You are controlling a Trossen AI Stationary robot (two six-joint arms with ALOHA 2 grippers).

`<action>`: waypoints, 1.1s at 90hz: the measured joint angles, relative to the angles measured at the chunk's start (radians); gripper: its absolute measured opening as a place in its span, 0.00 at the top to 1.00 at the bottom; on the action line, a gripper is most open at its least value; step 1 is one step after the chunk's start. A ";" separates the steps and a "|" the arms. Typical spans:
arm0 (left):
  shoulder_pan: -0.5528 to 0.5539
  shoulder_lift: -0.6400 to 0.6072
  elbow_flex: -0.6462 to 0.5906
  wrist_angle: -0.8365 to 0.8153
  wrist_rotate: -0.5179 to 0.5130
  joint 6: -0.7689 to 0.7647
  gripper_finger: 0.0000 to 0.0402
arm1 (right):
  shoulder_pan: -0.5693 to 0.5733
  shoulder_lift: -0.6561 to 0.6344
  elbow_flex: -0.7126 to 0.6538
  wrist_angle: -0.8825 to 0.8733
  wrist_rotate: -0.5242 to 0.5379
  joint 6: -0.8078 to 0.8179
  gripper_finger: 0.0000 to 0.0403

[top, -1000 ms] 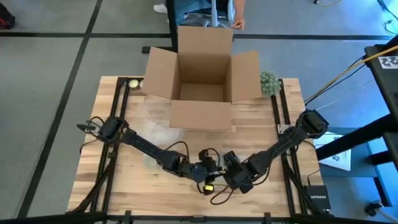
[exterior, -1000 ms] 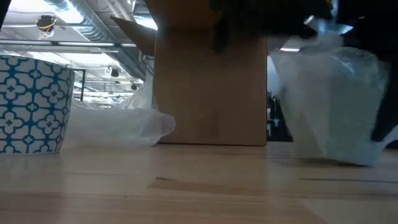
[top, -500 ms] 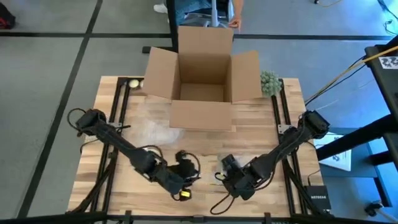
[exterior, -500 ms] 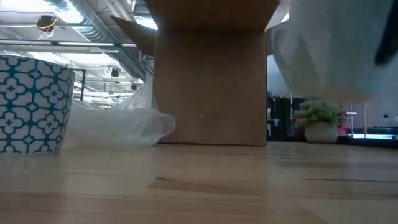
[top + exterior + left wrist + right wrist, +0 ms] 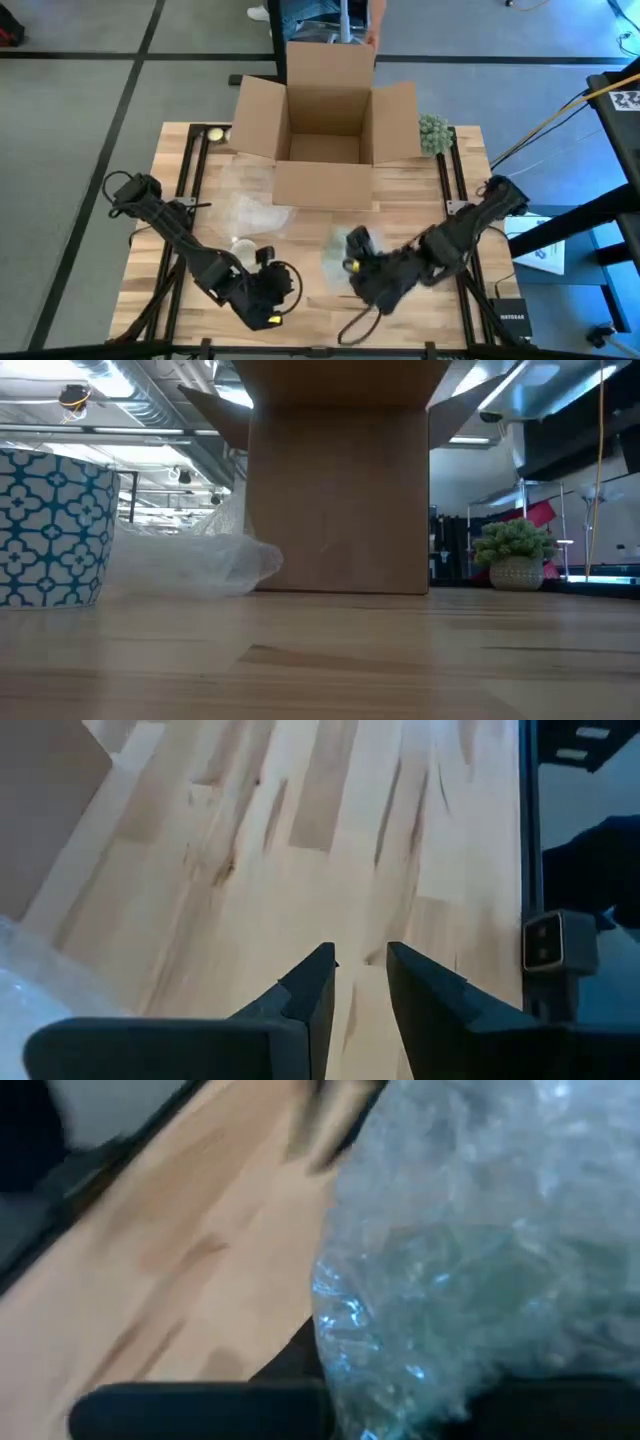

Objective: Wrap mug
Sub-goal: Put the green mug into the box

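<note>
My right gripper (image 5: 349, 262) is shut on a bundle of clear bubble wrap (image 5: 334, 250) with something bluish inside, held near the table's middle, in front of the cardboard box (image 5: 325, 130). The same bundle (image 5: 470, 1260) fills the right half of the right wrist view and hides part of the fingers. A blue-and-white patterned mug (image 5: 50, 525) stands on its base left of centre, beside a loose sheet of bubble wrap (image 5: 190, 565) lying on the table. My left gripper (image 5: 360, 970) hovers open by a narrow gap over bare wood near the front-left, holding nothing. My right gripper holds the bubble-wrap bundle by its near lower side (image 5: 400, 1380); the wrap itself hides the place of contact and part of the fingers. The gripper comes at it from the table's right. The bundle is lifted clear of the table and does not show in the low view.
The open cardboard box stands at the far middle with its flaps (image 5: 255, 120) spread. A small potted plant (image 5: 433, 132) sits right of it and a pale ball (image 5: 214, 134) at the far left corner. Bare wood (image 5: 300, 240) lies in front of the box.
My left gripper has let go of the bundle and drawn back toward the table's left and near edge. My right gripper has raised the bundle off the table, out of the low view, and carried it toward the far edge, nearer the box.
</note>
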 joint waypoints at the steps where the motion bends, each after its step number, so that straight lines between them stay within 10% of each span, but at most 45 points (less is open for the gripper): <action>1: 0.000 0.000 0.000 0.000 0.000 -0.001 0.81 | -0.008 0.000 0.016 -0.005 0.003 -0.008 0.98; 37: 0.009 0.000 0.000 0.004 -0.026 -0.007 0.81 | -0.634 -0.007 0.363 -0.003 -0.081 -0.115 0.98; 59: 0.037 0.000 0.000 0.009 -0.035 -0.006 0.81 | -0.991 0.055 0.129 0.103 -0.389 0.022 0.98; 99: 0.075 0.000 0.000 0.091 -0.035 0.001 0.81 | -1.054 0.163 -0.332 0.412 -0.487 -0.002 0.98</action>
